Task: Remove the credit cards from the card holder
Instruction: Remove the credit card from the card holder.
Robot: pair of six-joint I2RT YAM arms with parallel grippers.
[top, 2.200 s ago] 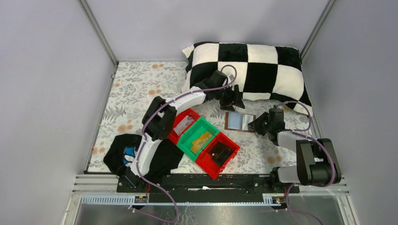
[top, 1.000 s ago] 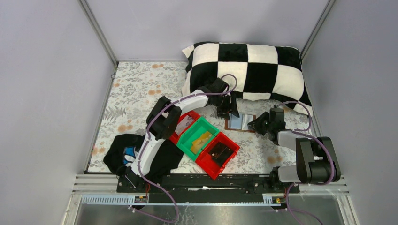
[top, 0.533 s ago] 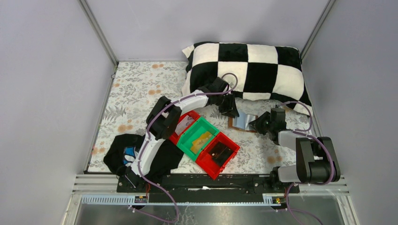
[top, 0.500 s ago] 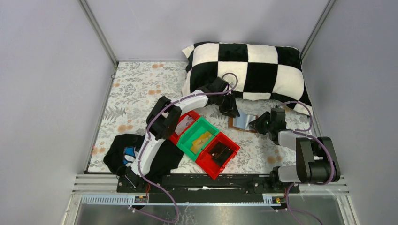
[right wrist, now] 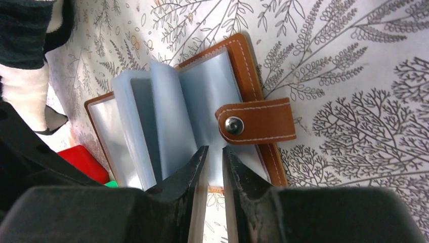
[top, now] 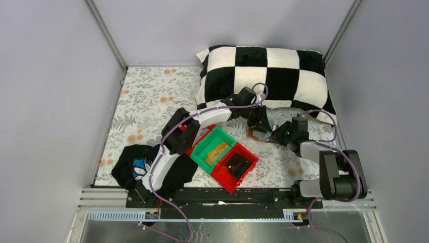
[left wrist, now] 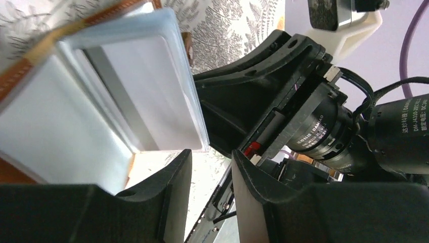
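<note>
The card holder (top: 259,134) lies open on the floral table, brown cover (right wrist: 247,66) down, its snap strap (right wrist: 258,121) to one side. Its pale blue sleeves (right wrist: 167,116) fan upward. One raised sleeve holds a pale flat rectangle, by its look one of the credit cards (left wrist: 146,91). My left gripper (top: 261,123) hangs over the holder's left half. Its jaws (left wrist: 210,156) are open by a narrow gap just below that sleeve's corner, with nothing between them. My right gripper (top: 276,133) (right wrist: 213,152) is also narrowly open, its tips over the right panel's near edge.
A checkered pillow (top: 268,76) lies just behind the holder. A green bin (top: 208,150) with a yellow-tan piece and a red bin (top: 247,167) with a black object sit left of it, in front. Another red bin (top: 204,130) is mostly under my left arm. Black cloth (top: 129,164) lies near left.
My left gripper has moved right, from the holder's left edge to above it, close to the right gripper, and its jaws have narrowed. The holder's sleeves have lifted. The right arm has stayed put.
</note>
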